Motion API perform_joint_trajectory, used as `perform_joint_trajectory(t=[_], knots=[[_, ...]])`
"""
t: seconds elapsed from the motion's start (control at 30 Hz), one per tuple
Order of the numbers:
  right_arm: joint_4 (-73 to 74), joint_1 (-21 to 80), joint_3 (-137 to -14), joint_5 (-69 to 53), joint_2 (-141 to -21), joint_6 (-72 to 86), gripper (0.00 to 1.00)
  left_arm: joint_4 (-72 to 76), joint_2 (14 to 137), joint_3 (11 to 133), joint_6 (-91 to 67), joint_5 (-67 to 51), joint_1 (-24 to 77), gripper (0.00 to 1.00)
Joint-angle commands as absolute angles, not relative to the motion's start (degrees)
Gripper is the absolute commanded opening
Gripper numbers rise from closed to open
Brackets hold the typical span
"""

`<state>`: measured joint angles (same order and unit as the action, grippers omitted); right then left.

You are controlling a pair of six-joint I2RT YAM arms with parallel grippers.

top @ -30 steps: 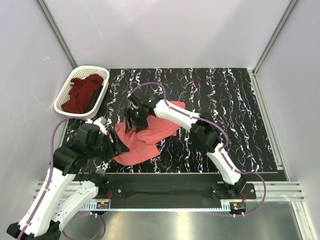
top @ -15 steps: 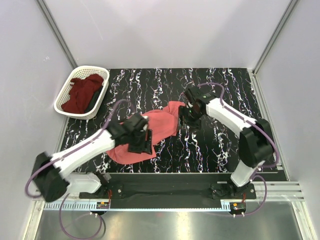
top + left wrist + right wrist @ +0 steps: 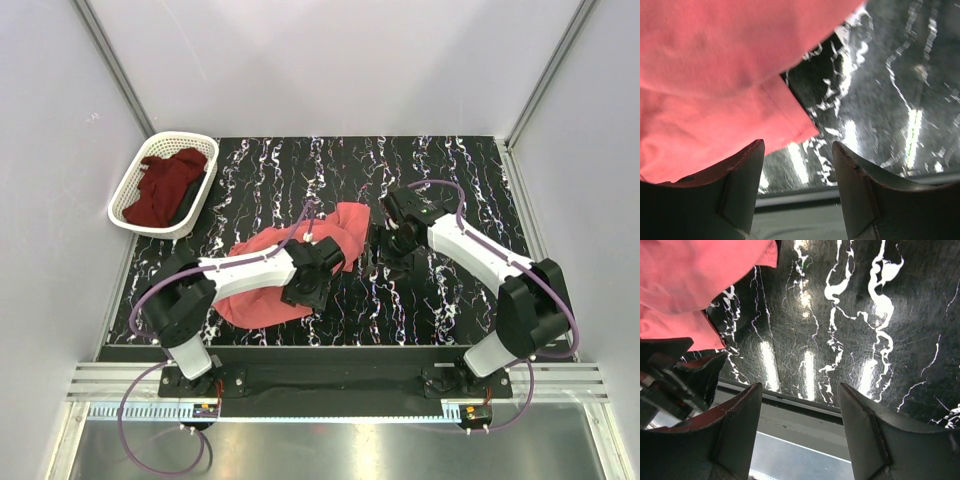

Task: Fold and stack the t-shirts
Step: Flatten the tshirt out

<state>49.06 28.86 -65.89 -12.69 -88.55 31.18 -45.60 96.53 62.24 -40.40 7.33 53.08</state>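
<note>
The salmon-pink t-shirt (image 3: 262,282) lies crumpled on the black marbled table; it also shows in the left wrist view (image 3: 705,80) and the right wrist view (image 3: 695,275). The dark maroon t-shirt (image 3: 165,186) lies bunched in the white basket (image 3: 128,186) at the far left. My left gripper (image 3: 305,287) is open and empty at the pink shirt's right edge, its jaws apart over bare table (image 3: 798,165). My right gripper (image 3: 388,250) is open and empty, just right of the pink shirt, above bare table (image 3: 800,400).
The black marbled table (image 3: 460,250) runs to white walls at the back and sides. A metal rail (image 3: 330,382) with the arm bases lies along the near edge. The basket stands at the table's far left corner.
My left gripper has swung right across the pink shirt to its right edge. My right gripper has moved right, off the cloth.
</note>
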Motion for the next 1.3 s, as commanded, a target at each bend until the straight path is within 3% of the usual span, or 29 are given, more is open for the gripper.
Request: perform_joint_trajectory(t=[0.0,0.2,0.47,0.63,0.7,0.87,1.07,1.27], knots=[[46.8,28.7,-67.5,-12.1,-88.0,31.6,0.70,-43.1,97.6,63.3,-41.0,10.9,53.2,0.61],[44.3,28.6,-71.3,-14.1,-93.6,31.8,0.68,-38.1,101.2,60.2,-41.4,9.5,53.1,0.55],[41.3,28.6,-75.8,-15.6,-102.3,31.5,0.56,-38.1,97.0,55.1,-41.0,10.5,52.7,0.00],[37.9,28.6,-76.3,-18.0,-107.2,32.6,0.38,-42.7,84.0,52.7,-40.4,9.0,52.7,0.00],[36.8,28.6,-76.3,-19.2,-108.2,33.0,0.38,-45.6,77.1,53.8,-40.0,9.2,52.7,0.00],[38.0,28.7,-77.7,-19.3,-107.1,32.5,0.47,-60.0,65.9,69.2,-37.8,17.3,52.7,0.00],[41.8,28.7,-77.5,-18.4,-102.8,30.9,0.61,-74.0,64.0,94.0,-34.5,31.0,51.3,0.00],[41.1,28.6,-75.2,-19.7,-102.6,30.5,0.63,-87.0,64.2,99.0,-41.4,44.3,47.1,0.00]])
